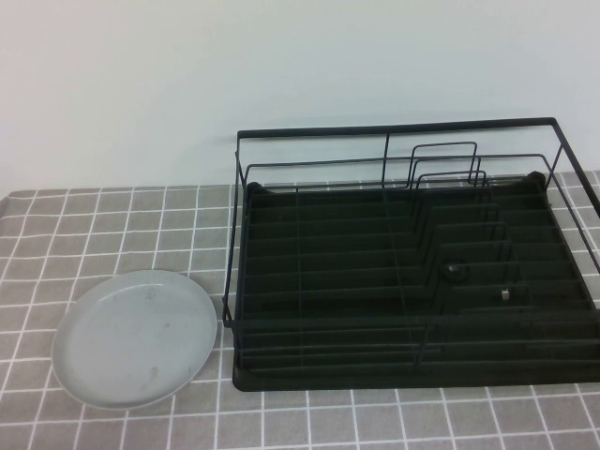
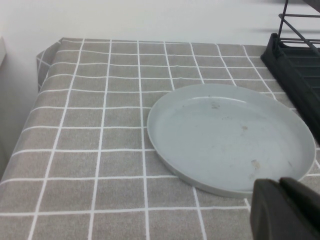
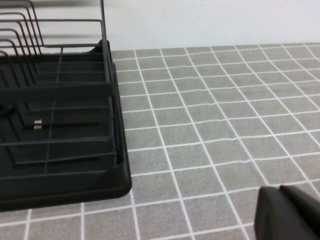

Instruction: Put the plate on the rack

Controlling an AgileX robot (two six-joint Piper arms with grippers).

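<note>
covering the whole scene is one counter under a grey cloth with a white grid, backed by a plain pale wall. one rack, black wire on a black tray base, fills the counter's right half; its divider loops stand upright and nothing sits in it. one plate, round and pale grey-blue with faint specks, lies flat on the counter just beside the rack's left edge, apart from it. two pincers show only in the wrist views: the left pincer hovers near the plate's rim, the right pincer over bare cloth beside the rack's base corner. both are fully shut, on nothing.
</note>
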